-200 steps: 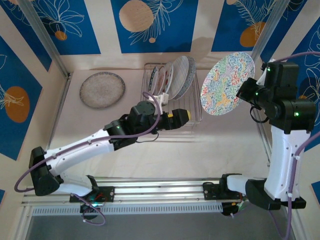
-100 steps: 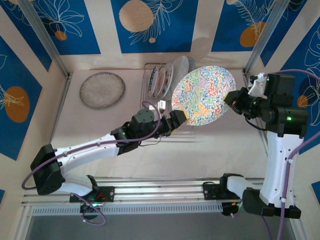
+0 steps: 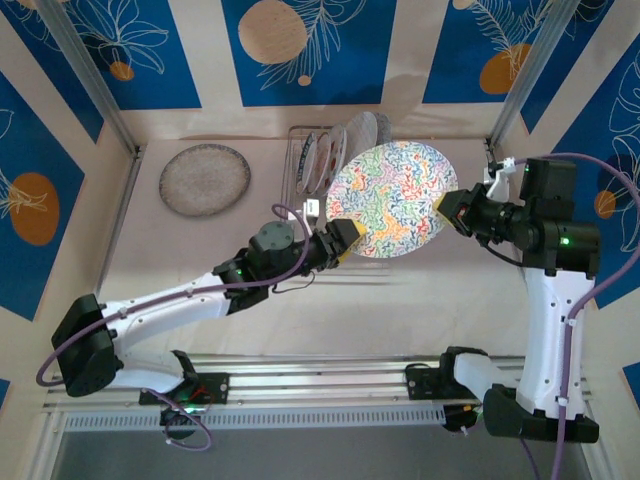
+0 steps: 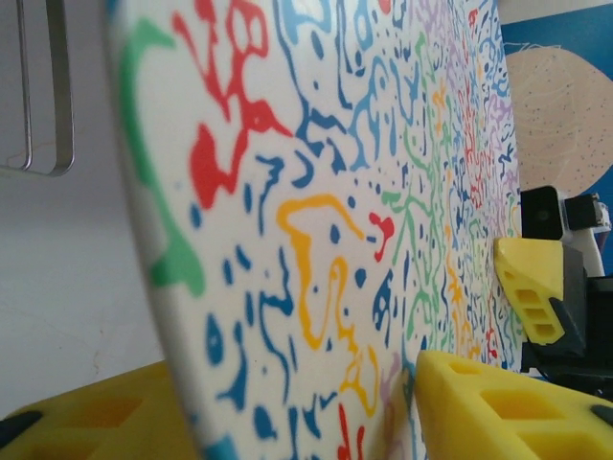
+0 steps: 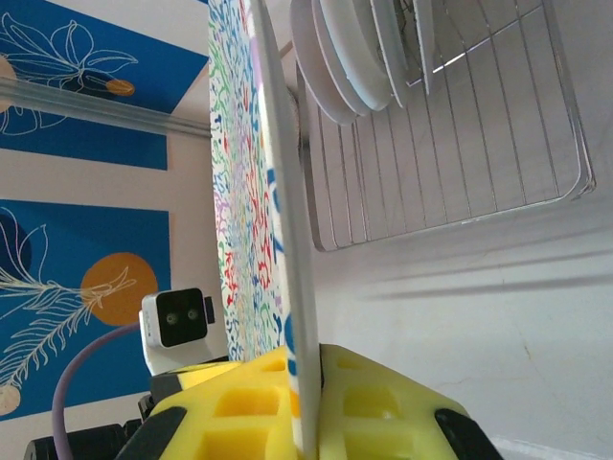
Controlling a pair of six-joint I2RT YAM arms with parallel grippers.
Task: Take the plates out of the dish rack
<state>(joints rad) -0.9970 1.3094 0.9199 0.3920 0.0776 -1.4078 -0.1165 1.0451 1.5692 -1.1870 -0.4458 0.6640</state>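
the right gripper (image 5: 306, 402) is clamped on the rim of the squiggle-patterned plate (image 3: 390, 200), whose thin edge stands upright between its two yellow fingers (image 5: 383, 412). it holds the plate in the air, on edge and tilted, with the coloured face turned towards the top camera. across the plate from this grip, the left gripper (image 3: 345, 237) straddles the opposite rim: in the left wrist view one yellow finger (image 4: 105, 412) lies behind the plate and the other in front of its patterned face, right up against it. i cannot tell whether those jaws have pinched the rim or only bracket it. just beyond the held plate, away from both arms, stands the dish rack (image 5: 450, 163), a silver wire basket on the pale table (image 3: 400, 300). several more plates (image 3: 325, 155) lean on edge in its slots, close behind the lifted one and partly hidden by it, and the near end of the rack's grid is bare wire. further off to the left of the left gripper, well apart from the rack, a speckled grey plate (image 3: 205, 180) lies flat on the table near the wall.
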